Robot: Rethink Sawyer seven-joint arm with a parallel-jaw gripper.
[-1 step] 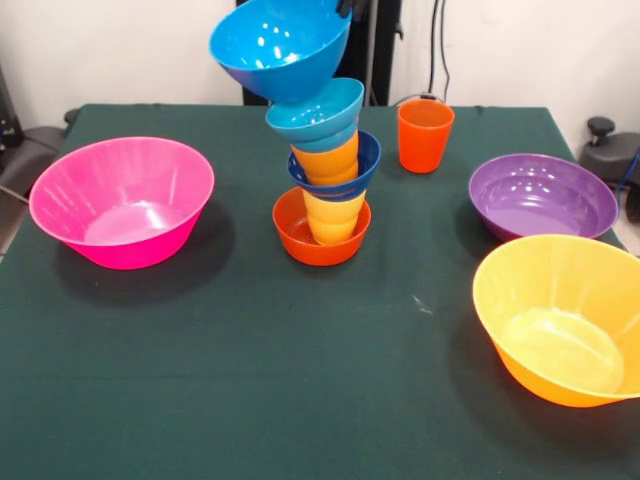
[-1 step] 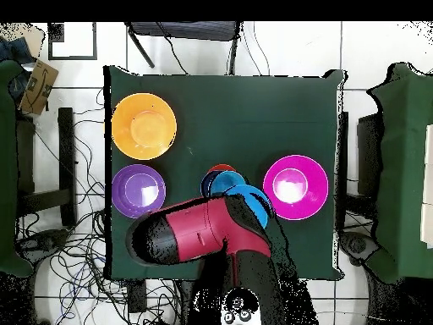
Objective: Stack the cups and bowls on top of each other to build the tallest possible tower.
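So far the tower [image 1: 325, 185] stands five pieces high near the middle of the green table [image 1: 250, 380]: a small orange-red bowl [image 1: 321, 240] as the base, a yellow cup [image 1: 334, 217] standing in it, a dark blue bowl [image 1: 366, 158] seated on that cup, a light orange cup [image 1: 327, 160] in the blue bowl, and a cyan bowl [image 1: 316, 112] on top; the stack leans a little toward 11 o'clock in the front view. A medium blue bowl [image 1: 280, 45] hangs tilted just above the cyan one, its lower edge touching or nearly touching it; I judge it is being placed as the sixth piece, though not yet seated.

The gripper itself is hidden behind that blue bowl in the front view and under the red and black arm [image 2: 199, 233] from overhead, so I cannot tell how it grips.

Still left on the table: the red-orange cup [image 1: 425, 135] at 2 o'clock from the tower; the purple bowl [image 1: 543, 195] at 3 o'clock; the yellow-orange bowl [image 1: 560, 320] at 4 o'clock; the pink bowl [image 1: 122, 200] at 9 o'clock. All four are upright and empty.
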